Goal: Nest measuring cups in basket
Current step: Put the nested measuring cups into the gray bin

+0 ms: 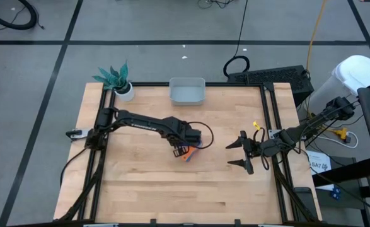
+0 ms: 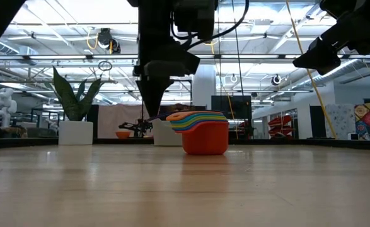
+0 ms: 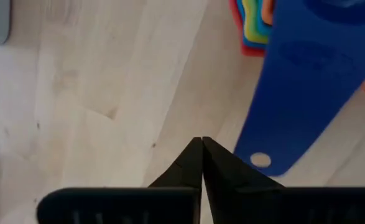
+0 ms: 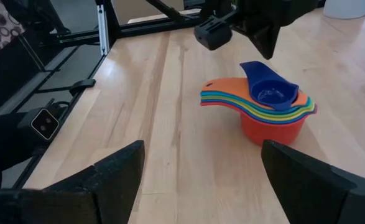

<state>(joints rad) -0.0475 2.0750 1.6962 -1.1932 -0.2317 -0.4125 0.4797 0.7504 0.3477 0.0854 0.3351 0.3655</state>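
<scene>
The measuring cups (image 4: 272, 121) stand nested in one stack, red at the bottom, on the table's middle (image 1: 188, 154). The dark blue cup (image 4: 270, 92) lies tilted on top of the stack, its handle (image 4: 252, 67) slanting upward. My left gripper (image 2: 152, 113) points down, shut, just left of the stack and beside that handle (image 3: 306, 93). My right gripper (image 1: 240, 153) is open and hovers right of the stack, well clear of it. The pale grey-blue basket (image 1: 186, 92) rests on the table's far edge with nothing visible inside. My left gripper (image 3: 201, 142) has nothing between its shut fingers. The free end of the dark blue cup's handle (image 3: 260, 160) lies right beside one finger; whether they touch, I cannot tell.
A white pot with a teal plant (image 1: 118, 81) stands at the far left corner, left of the basket. Black frame rails (image 1: 270, 113) run along the table's sides. Bare wood lies between the stack and the basket and across the near half.
</scene>
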